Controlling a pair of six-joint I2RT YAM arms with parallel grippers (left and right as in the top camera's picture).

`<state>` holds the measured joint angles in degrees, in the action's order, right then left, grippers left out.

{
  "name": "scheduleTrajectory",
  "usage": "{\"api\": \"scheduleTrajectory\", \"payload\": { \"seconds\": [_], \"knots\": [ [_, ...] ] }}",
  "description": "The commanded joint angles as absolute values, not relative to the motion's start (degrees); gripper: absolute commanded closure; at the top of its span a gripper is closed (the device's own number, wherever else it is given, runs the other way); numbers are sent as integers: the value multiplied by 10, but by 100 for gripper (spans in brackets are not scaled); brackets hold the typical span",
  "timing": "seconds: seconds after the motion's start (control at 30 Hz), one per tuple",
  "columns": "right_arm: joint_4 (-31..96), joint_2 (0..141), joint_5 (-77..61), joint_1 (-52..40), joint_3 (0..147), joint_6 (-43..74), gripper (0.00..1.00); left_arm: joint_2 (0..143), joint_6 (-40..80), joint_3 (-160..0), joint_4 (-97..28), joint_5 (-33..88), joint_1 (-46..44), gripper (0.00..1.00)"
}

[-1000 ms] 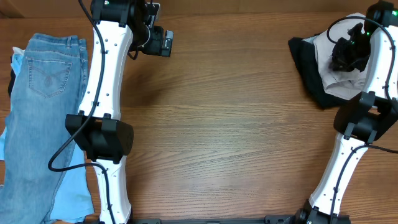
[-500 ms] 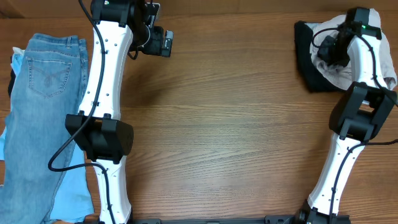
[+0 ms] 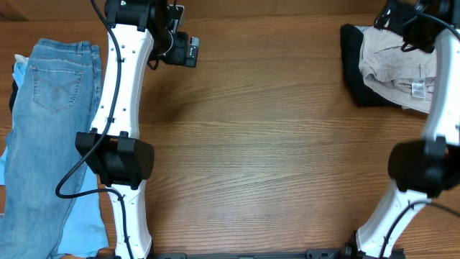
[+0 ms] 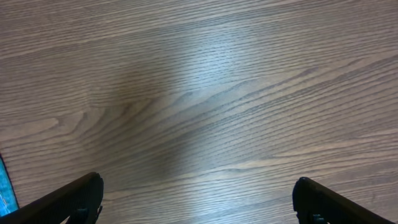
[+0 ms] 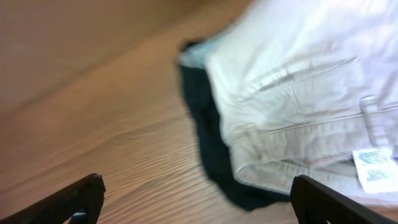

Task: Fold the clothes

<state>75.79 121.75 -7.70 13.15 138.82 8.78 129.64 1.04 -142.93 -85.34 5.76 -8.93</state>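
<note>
One shorts (image 5: 298,106) (just released) — before right gripper (image 5: 196,194).

The shorts (image 3: 394,65) lie atop another garment (image 3: 351,66) far right; jeans (image 3: 44,129) lie far left.

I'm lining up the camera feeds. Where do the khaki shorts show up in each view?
Overhead: khaki shorts at the top right, lying on a black garment.
Left wrist: not in it; only bare wooden table.
Right wrist: filling the upper right.
Shared landmark: the white label on the waistband, at the lower right in the right wrist view.
</note>
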Motion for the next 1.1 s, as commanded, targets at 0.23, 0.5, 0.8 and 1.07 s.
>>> {"api": "scheduleTrajectory", "payload": {
  "seconds": [0.23, 0.5, 0.8, 1.07],
  "knots": [
    [803, 1093, -295, -78, 1399, 281, 0, 1276, -2, -1445, -852, 54, -90, 0],
    [892, 1091, -217, -94, 1399, 147, 0, 1276, -2, -1445, -852, 54, -90, 0],
    [712, 929, 14, -154, 1341, 145, 0, 1276, -2, -1445, -852, 54, -90, 0],
    [348, 623, -27, -39, 784, 145, 0, 1276, -2, -1445, -852, 54, -90, 0]
  ]
}}
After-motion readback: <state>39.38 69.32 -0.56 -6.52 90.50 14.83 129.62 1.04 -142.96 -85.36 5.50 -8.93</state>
